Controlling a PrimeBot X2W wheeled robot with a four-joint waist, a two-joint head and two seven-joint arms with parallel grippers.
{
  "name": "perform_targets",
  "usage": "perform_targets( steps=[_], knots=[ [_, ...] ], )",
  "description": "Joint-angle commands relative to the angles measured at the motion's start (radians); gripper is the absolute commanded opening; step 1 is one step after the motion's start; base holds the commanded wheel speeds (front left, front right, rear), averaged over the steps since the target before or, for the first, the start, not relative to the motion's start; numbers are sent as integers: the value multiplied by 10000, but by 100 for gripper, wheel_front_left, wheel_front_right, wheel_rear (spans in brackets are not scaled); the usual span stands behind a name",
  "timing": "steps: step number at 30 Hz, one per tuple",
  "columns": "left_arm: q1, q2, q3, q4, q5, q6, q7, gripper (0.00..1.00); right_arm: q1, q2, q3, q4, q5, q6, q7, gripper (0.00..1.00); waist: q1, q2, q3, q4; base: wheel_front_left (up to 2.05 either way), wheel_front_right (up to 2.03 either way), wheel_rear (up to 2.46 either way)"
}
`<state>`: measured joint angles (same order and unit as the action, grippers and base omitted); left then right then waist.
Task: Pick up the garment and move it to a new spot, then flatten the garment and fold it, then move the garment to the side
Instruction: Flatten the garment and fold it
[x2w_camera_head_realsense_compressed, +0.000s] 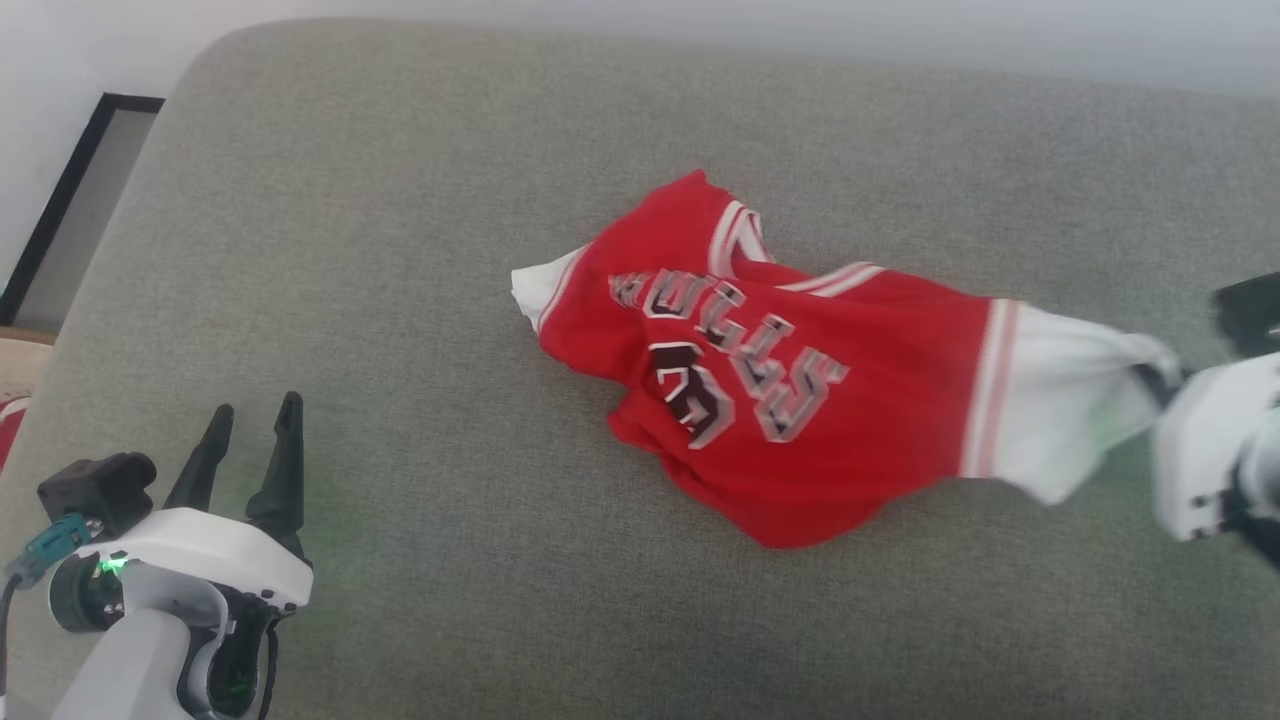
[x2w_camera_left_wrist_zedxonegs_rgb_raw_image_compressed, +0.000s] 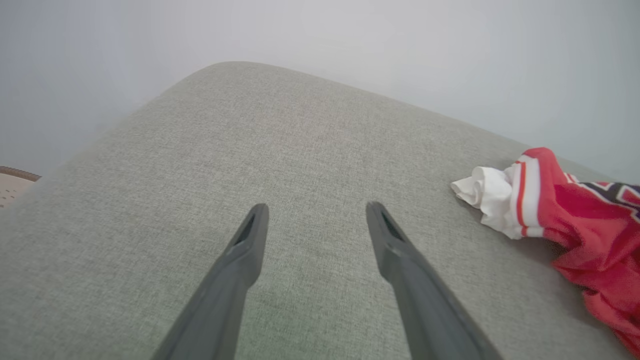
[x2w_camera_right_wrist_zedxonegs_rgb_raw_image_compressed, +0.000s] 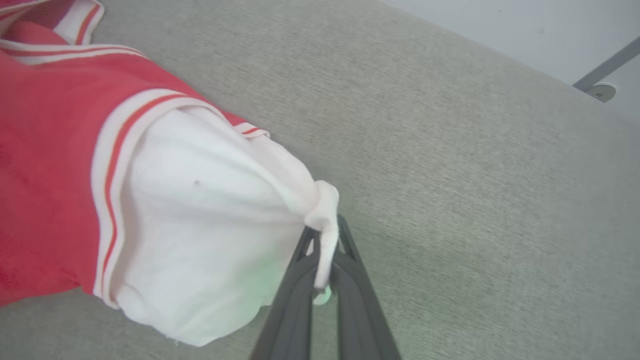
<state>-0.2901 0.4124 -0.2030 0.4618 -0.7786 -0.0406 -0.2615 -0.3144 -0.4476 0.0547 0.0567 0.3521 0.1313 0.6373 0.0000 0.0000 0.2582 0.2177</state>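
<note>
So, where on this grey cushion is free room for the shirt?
The widest bare patch of the grey cushion lies between the left gripper and the garment. Another strip runs along the far edge. Crowded at the right, where the right gripper pinches the white sleeve.

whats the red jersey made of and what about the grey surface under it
The jersey: soft knit fabric, probably cotton or polyester, matte; it creases and bunches loosely, with ribbed-looking striped trim. The grey cushion: woven upholstery cloth, matte, with a fine speckled weave and rounded padded corners.
</note>
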Motion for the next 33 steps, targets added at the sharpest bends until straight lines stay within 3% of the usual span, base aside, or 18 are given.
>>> perform_targets(
  steps=[1,6,11,21,22,23,24,33],
  knots=[
    [-112,-14,51,12,167,-70,-43,100,50,-136,-263,-70,-53,-10,94,0,0,0,57,-28,0,0,0],
    [-273,-95,5,74,228,-163,-43,100,108,-753,-1161,186,-383,-11,315,0,0,0,300,30,0,0,0],
    [-473,-185,0,187,277,-278,-43,100,60,-901,-1768,766,-479,-10,288,0,0,0,553,157,0,0,0],
    [-942,-314,-72,552,454,-502,-43,100,-602,-386,-1574,3086,-154,-4,-342,0,0,0,874,353,0,0,0],
    [-983,-308,-102,599,474,-514,-43,100,-680,-360,-1479,3274,-122,-4,-397,16,0,0,871,347,0,0,0],
    [-1041,-301,-122,642,499,-522,-43,100,-784,-359,-1399,3434,-123,-4,-486,44,0,0,856,339,0,0,0],
    [-1089,-282,-142,675,519,-537,-43,100,-897,-366,-1325,3547,-144,-4,-541,100,0,0,823,315,0,0,0],
    [-1186,149,-320,659,569,-666,310,100,-1309,-529,-728,3808,53,-5,-932,100,0,0,199,-267,0,0,0]
  ],
)
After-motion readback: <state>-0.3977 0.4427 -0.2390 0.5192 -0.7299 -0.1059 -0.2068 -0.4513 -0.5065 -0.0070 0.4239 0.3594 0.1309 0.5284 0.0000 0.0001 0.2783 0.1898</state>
